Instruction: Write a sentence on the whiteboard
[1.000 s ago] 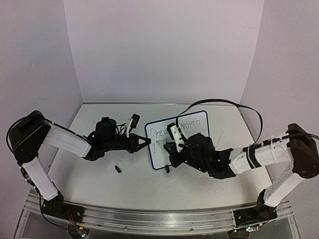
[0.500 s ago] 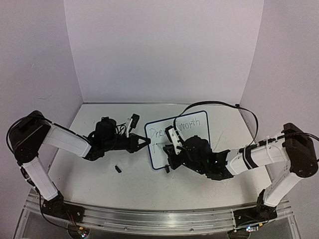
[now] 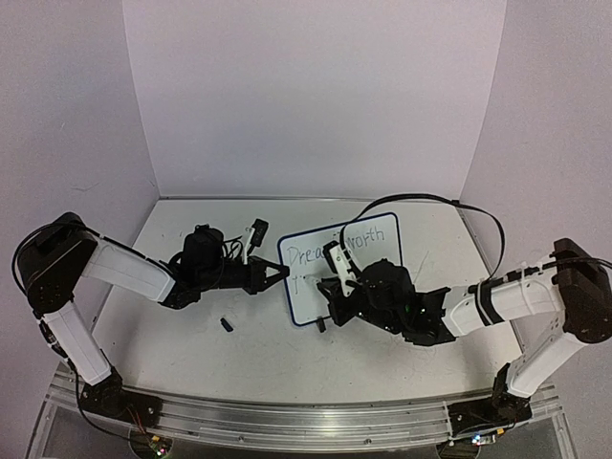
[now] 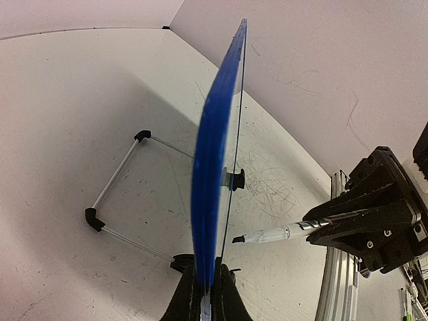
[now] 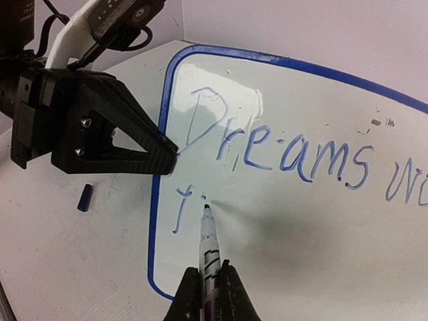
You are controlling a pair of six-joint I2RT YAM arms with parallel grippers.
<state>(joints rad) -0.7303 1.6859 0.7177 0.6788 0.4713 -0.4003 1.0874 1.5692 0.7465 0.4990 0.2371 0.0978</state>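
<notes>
Clamping the whiteboard [image 5: 314,227] by its edge in the left hand [image 4: 204,297]. Pinching a marker [image 5: 209,247] in the right hand [image 5: 204,291], tip at line two of the sentence [image 5: 281,150].

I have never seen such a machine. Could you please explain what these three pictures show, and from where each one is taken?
These are two robot arms bolted to a white table. One picture looks down from above; the other two come from small cameras on each arm's wrist. The left gripper pinches the edge of a blue-rimmed whiteboard, which stands on the table. The right gripper holds a marker, its tip at the board. The sentence so far reads "Dreams worth", with a second line just begun. A small dark piece, perhaps the marker's cap, lies on the table.
</notes>
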